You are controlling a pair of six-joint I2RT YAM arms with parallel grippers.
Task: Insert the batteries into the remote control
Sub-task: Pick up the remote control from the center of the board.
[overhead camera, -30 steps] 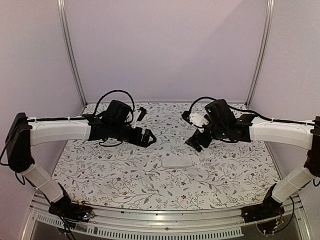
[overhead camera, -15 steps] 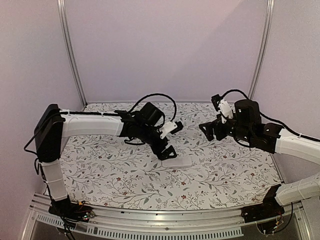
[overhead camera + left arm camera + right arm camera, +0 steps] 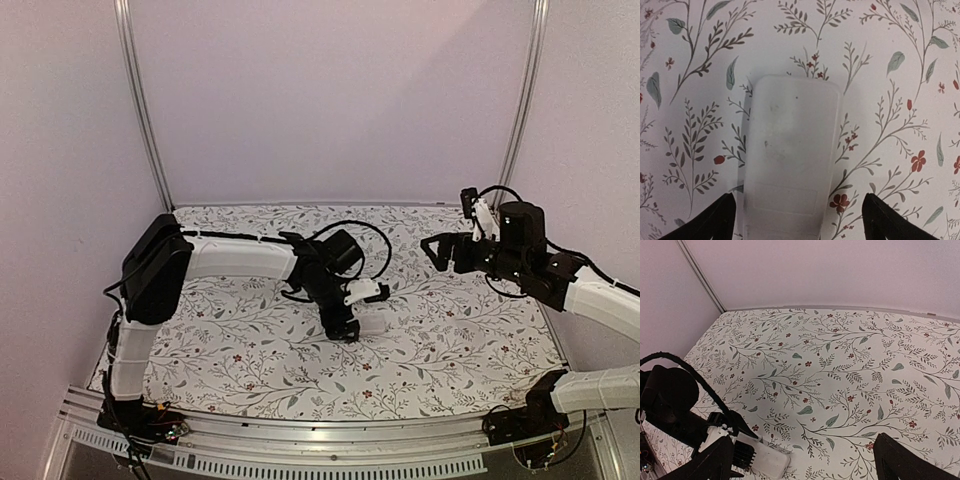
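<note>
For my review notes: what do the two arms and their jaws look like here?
The left arm and right arm both have smooth white shell links joined by bulky black joint housings. Each black wrist carries a small white fitting, and loose black cables loop above it. The jaws are black and wedge-shaped. No markings are legible.

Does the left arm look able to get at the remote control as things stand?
Probably yes. The left gripper hangs right over the remote control, open, one finger on either side of its white back, with nothing between. The right gripper is well aside.
</note>
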